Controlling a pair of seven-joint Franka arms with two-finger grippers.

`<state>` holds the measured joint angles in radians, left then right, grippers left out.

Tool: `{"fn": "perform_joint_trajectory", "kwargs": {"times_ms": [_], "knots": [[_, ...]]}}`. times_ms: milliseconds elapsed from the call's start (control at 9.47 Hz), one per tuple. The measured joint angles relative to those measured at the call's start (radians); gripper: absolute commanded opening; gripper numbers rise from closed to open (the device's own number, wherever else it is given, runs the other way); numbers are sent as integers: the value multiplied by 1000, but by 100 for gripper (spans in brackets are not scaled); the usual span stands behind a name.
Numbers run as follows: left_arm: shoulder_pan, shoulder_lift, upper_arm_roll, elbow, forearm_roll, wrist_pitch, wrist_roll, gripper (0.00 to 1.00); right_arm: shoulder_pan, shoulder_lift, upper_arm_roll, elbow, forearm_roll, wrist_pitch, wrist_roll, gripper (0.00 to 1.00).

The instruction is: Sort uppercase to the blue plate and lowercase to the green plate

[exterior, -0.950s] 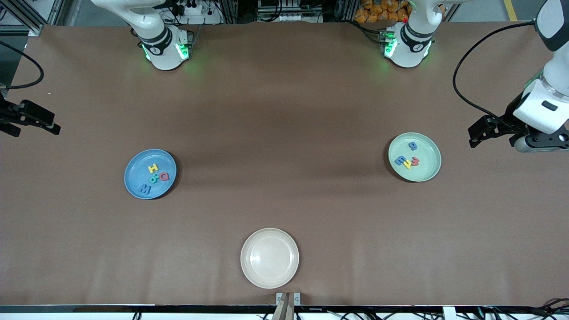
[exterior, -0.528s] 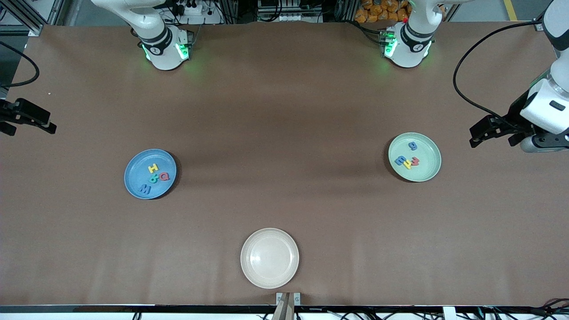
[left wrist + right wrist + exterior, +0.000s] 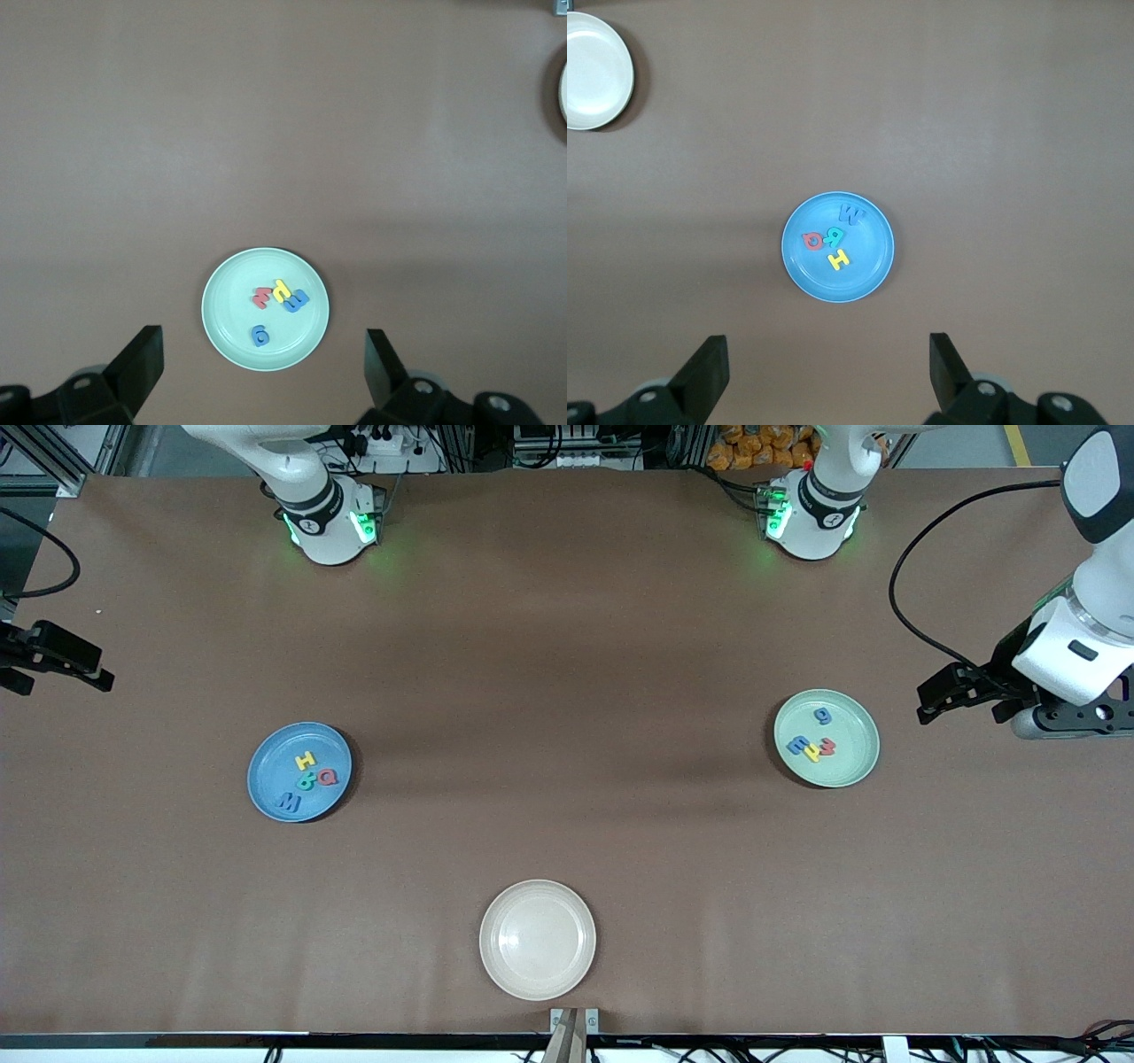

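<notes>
Left pincer [image 3: 932, 695] and right pincer [image 3: 62, 666] both released, empty, beside their sorted plates; I'd just retract high, clear of the rims.

A round, shallow, cream-white plastic plate [image 3: 538, 939] sits empty on the brown-covered desk [image 3: 567, 646], close to the edge nearest the front camera and about midway along it. A small metal bracket [image 3: 574, 1020] is fixed at that edge just beside the plate.
</notes>
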<state>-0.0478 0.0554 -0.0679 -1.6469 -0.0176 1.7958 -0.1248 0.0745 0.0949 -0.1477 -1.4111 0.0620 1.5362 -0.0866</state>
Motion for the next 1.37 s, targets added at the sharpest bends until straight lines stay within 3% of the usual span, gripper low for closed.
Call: {"fn": "perform_joint_trajectory", "kwargs": {"times_ms": [528,1373], "knots": [[1,-25,-4,4,-1,-70,0,100,-1,0,1,0,0,1,0,100],[0,-38,-9,10,-1,-78,0,100,1,0,3,0,0,2,0,100]]}}
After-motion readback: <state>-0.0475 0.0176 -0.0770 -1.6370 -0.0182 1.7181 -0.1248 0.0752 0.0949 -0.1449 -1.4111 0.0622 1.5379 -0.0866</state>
